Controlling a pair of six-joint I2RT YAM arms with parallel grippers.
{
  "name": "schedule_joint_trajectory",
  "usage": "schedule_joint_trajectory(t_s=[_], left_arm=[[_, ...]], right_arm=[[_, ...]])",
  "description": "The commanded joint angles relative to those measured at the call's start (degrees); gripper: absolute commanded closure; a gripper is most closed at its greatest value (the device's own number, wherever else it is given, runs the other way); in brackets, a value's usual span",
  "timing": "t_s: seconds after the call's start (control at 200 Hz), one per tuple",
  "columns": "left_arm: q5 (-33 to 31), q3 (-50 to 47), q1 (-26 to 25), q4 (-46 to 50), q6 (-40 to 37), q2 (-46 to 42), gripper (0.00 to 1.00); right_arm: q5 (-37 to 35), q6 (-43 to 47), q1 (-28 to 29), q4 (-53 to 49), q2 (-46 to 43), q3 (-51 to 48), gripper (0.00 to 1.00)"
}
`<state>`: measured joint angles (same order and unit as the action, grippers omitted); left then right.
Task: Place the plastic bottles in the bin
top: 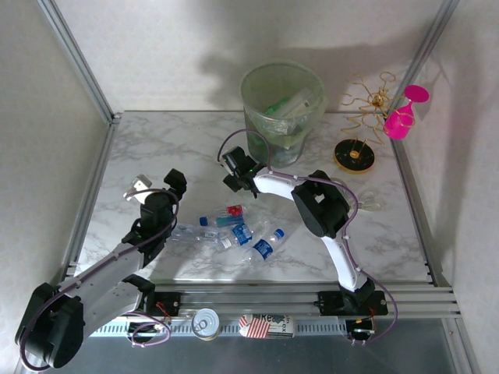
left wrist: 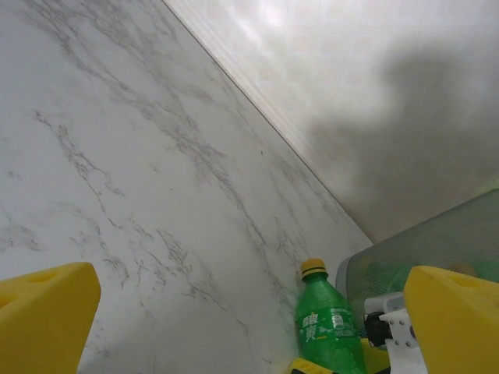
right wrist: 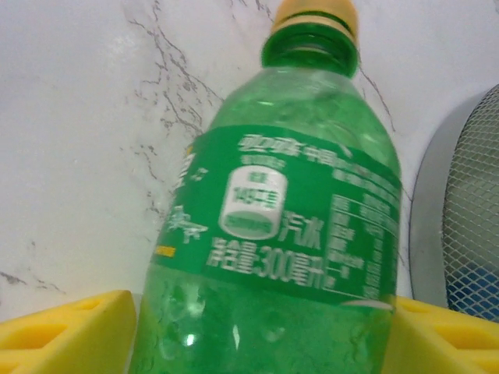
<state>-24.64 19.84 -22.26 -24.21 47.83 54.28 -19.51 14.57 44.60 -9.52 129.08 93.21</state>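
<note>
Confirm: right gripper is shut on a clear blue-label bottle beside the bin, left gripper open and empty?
Two things are off. The right gripper is still closing on a green bottle, not shut on a clear blue-label one; the right wrist view shows it plainly. The rest holds: it is beside the bin, and the left gripper is open and empty.

white-and-black arms (top: 347, 257), yellow pincer pads (left wrist: 47, 312)

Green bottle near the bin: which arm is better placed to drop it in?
Right. Its gripper is closing on the green bottle, close beside the bin. The left gripper is open, empty and farther from the bin.
</note>
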Motion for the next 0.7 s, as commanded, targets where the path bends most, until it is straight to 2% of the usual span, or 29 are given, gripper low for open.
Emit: schedule_joint_trajectory(t_s=[0.0,0.381,0.521,0.696], left_arm=[[-0.04,0.04,0.38,0.54,0.24,-1.45,0.00],[-0.89,-0.22,0.42,1.62,0.20,-3.48,0.00],[-1.02,-0.41,0.42,1.84,0.39,-4.00,0.00],[-1.03,-0.50,0.39,1.97,0.39,-4.43,0.00]], right_arm=[[-1.70,-2.65,-0.45,-2.56,2.09,3.17,0.26],[1.70,-6.16,-0.40,-4.96,2.76,5.39,0.42],[3.59,-6.66,-0.41,-4.90,1.44,5.24,0.52],[7.82,-7.62,-0.41,-3.50,-3.01,3.62,0.55]])
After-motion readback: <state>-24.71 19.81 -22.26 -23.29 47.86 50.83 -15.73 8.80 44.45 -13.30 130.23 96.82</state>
